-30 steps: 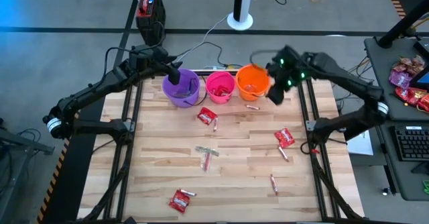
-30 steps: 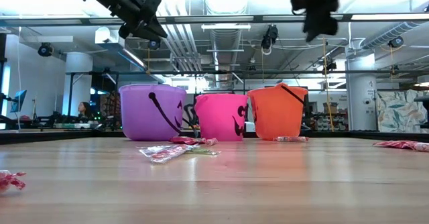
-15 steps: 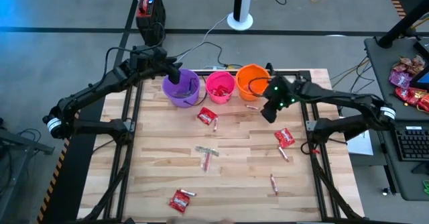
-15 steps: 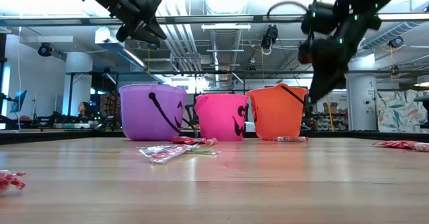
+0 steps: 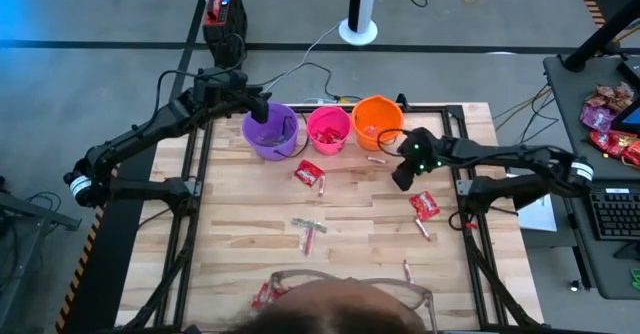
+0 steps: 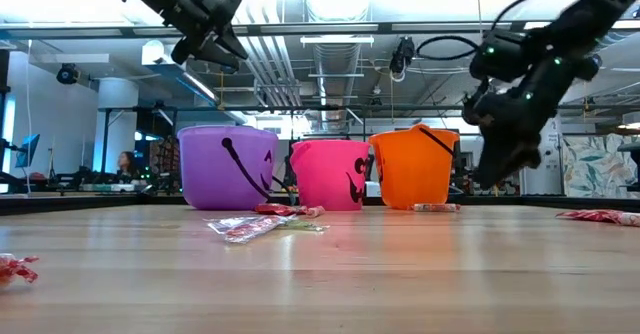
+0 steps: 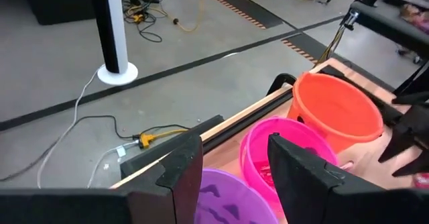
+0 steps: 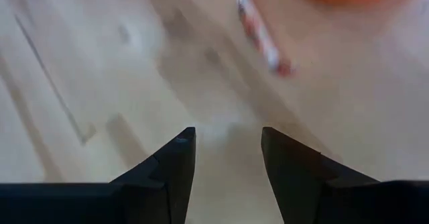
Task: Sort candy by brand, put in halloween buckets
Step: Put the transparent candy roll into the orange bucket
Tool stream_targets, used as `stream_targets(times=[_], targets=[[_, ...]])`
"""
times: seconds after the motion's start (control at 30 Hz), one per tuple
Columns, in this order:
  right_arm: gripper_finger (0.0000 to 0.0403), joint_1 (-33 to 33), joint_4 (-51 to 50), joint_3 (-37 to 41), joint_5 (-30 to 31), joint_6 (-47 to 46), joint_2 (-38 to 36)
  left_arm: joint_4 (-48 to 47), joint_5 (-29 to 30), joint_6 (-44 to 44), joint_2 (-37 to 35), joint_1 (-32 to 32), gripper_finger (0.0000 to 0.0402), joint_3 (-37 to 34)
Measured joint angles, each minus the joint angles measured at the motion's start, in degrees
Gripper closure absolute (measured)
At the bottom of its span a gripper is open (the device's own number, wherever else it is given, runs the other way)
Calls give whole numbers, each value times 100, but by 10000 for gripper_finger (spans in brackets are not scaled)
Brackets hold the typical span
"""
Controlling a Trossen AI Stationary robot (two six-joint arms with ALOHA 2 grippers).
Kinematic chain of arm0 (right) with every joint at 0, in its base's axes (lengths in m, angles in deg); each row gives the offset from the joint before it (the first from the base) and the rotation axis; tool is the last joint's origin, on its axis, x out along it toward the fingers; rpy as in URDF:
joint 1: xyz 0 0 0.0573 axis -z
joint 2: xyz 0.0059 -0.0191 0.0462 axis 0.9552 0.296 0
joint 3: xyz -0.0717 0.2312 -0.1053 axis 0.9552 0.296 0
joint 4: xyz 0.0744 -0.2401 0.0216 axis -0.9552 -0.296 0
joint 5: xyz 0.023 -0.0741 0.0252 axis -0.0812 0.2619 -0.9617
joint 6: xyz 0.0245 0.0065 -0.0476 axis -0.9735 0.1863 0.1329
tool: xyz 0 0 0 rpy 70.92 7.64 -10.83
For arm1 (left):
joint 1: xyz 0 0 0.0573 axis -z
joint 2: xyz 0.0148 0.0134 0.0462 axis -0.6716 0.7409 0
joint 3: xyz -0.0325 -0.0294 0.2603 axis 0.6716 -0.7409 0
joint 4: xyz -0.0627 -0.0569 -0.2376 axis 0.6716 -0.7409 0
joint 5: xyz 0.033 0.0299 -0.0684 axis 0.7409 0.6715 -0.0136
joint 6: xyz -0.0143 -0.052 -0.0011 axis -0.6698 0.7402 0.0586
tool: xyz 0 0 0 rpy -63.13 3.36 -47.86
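Note:
Three buckets stand in a row at the table's far edge: purple (image 5: 270, 134), pink (image 5: 328, 130) and orange (image 5: 378, 121). My left gripper (image 5: 262, 112) hovers open above the purple bucket (image 7: 224, 200), touching nothing. My right gripper (image 5: 402, 177) is open and low over the table, just near of the orange bucket (image 6: 412, 167) and beside a pink-white stick (image 8: 258, 29) lying flat. Red packets (image 5: 308, 174) (image 5: 424, 205), clear-wrapped candy (image 5: 309, 229) and more pink-white sticks (image 5: 408, 272) lie flat on the wood.
A person's head with glasses (image 5: 350, 304) comes in over the table's near edge and partly covers a red packet (image 5: 265, 296). Dark frame rails run along the table's left and right sides. A heap of red and pink wrappers (image 5: 610, 119) sits off the table, far right.
My right gripper has come down from beside the orange bucket's rim toward the tabletop, moving toward the near edge. A person's head has come into the high view at the near edge.

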Motion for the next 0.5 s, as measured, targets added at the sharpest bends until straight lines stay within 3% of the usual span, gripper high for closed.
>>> stream_targets(times=[0.2,0.5], targets=[[238,-22,2097,810,806,438,147,-160,314,-452,50,-4,249,-2],[234,-24,3218,1190,934,1034,634,-210,359,-440,59,-4,249,-2]])
